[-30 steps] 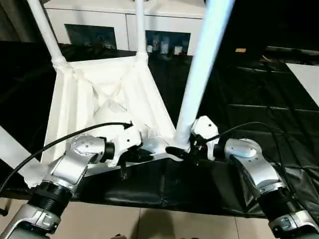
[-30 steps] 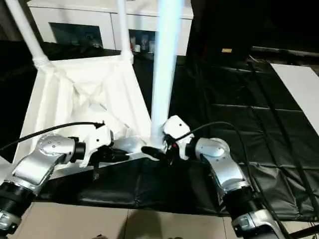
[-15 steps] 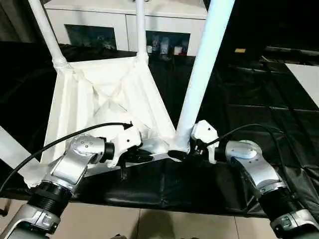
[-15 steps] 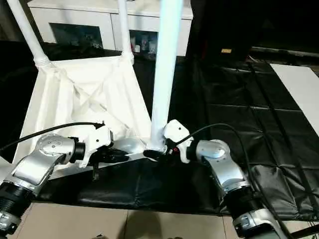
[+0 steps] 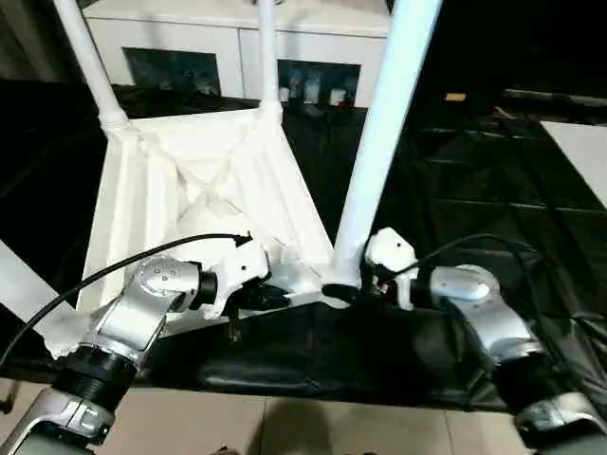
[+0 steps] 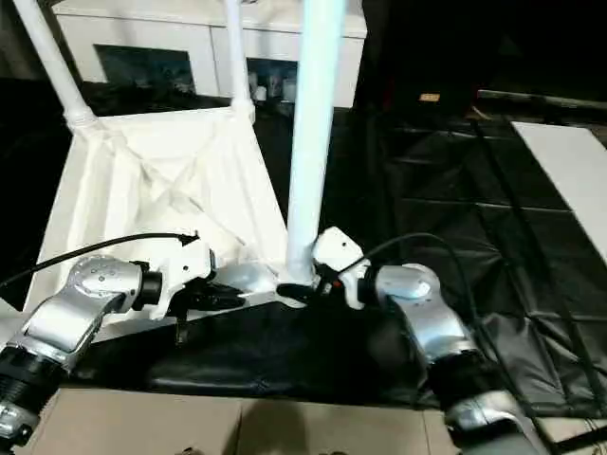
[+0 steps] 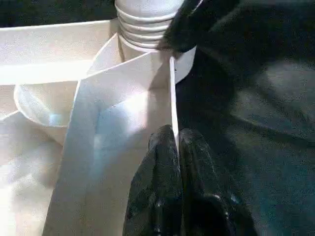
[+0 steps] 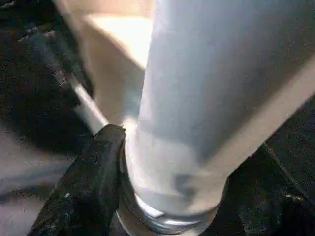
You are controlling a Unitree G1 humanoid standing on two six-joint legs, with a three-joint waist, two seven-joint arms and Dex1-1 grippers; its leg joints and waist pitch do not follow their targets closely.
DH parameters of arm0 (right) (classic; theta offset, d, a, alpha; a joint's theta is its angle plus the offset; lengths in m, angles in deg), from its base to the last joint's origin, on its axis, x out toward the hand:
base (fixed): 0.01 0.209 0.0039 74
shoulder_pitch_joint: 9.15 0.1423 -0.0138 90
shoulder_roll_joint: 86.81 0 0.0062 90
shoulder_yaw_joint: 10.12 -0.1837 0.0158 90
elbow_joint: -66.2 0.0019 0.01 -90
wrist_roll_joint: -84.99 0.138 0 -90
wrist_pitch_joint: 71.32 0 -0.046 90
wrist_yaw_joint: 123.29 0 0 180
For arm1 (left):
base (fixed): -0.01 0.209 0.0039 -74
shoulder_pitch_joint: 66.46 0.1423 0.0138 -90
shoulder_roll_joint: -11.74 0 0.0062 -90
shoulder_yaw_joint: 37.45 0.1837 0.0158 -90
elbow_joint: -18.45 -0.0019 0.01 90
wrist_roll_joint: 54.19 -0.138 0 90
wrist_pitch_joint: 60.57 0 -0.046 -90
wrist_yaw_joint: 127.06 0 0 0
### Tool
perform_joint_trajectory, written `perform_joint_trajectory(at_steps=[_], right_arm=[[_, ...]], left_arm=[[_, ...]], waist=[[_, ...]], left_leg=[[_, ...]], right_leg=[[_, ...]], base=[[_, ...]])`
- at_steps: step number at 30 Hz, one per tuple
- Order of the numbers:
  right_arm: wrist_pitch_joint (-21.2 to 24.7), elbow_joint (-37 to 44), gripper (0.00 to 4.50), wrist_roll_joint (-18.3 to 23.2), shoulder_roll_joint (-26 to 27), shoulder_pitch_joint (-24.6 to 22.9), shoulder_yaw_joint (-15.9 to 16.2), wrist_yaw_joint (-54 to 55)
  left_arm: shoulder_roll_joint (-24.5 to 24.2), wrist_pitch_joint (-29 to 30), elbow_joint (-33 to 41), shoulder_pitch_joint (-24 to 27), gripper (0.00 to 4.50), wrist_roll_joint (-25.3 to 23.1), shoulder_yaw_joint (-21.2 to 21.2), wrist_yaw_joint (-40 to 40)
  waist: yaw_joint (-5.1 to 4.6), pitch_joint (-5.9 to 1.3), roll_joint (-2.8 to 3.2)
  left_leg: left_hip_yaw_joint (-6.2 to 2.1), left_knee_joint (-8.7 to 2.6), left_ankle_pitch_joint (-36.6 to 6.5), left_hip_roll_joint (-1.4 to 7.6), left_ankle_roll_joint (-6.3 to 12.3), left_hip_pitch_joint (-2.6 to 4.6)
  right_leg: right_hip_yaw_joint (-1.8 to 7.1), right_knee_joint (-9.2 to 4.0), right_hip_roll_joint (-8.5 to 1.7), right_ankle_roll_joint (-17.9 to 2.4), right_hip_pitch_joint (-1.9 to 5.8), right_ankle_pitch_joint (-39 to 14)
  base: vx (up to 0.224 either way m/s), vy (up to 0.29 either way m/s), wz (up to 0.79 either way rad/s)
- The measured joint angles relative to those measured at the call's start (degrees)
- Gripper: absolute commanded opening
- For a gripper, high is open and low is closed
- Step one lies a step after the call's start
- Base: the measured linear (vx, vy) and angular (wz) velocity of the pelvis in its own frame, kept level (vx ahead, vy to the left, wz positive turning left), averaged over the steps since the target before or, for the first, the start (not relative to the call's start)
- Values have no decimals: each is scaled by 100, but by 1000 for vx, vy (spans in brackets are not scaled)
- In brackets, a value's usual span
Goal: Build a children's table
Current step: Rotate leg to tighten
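You are working with the children's table (image 5: 204, 204) lying upside down on the black-covered tabletop (image 5: 493, 180), ribbed underside facing up. Taking the near-right corner socket (image 5: 337, 284) as the reference:

- Near-right leg (image 5: 379, 142) is standing in that socket, rising steeply out of frame.
- Two more legs are standing in the far sockets: the far-left leg (image 5: 90, 62) and the far-right leg (image 5: 267, 57), both beyond the reference corner, toward the white cabinet (image 5: 237, 43).
- A further white tube (image 5: 24, 284) is showing at the near-left, well apart from the reference corner. You cannot tell whether it is seated.

Hands:
- Your right hand (image 5: 349, 289) is wrapping the base of the near-right leg right at the socket collar, black fingers (image 8: 86, 187) lying against the tube on either side. Jaws are standing fairly wide, as that thick tube demands.
- Your left hand (image 7: 178, 147) is pinched fully closed on the thin edge of the table's rim (image 7: 170, 98), just beside the reference corner, steadying the top.

Progress, as judged: three legs are up, the near-right one is probably being seated or tightened. Remaining: confirming the fourth leg, then turning the table upright.
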Motion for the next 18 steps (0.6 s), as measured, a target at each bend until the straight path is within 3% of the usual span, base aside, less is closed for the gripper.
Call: perform_joint_trajectory(at_steps=[4,8,11,17,18], right_arm=[[380,-283,265,-28,746,29,-562,1722],[531,-315,264,-236,1093,34,-803,2912],[639,-542,264,-548,1480,237,-988,4108],[655,-600,264,-611,1590,294,-1094,4389],[651,-600,299,-596,1601,293,-1120,4388]], left_arm=[[776,167,-670,-390,0,-212,-72,1034],[1358,445,-1020,-637,0,-273,-86,1736],[1882,596,-1406,-884,0,-297,-179,2336],[2013,606,-1512,-952,0,-351,-186,2498],[2010,582,-1514,-952,0,-373,-184,2498]], waist=[[-5,1,-4],[18,-4,-13],[30,-3,21],[37,-13,44],[37,-13,44]], left_leg=[[0,0,1,-2,-45,6],[0,-1,14,-2,-43,7],[0,-2,18,-4,-44,-3],[2,-23,25,-7,-32,-6],[2,-23,26,-7,-32,-8]], right_leg=[[5,-12,-2,-31,8,38],[7,-13,-3,-28,7,50],[10,-17,-6,-21,7,54],[7,-26,-10,0,9,46],[6,-28,-11,0,8,46]], base=[[-14,-3,0],[0,0,0],[0,0,0],[0,0,0],[0,0,0]])
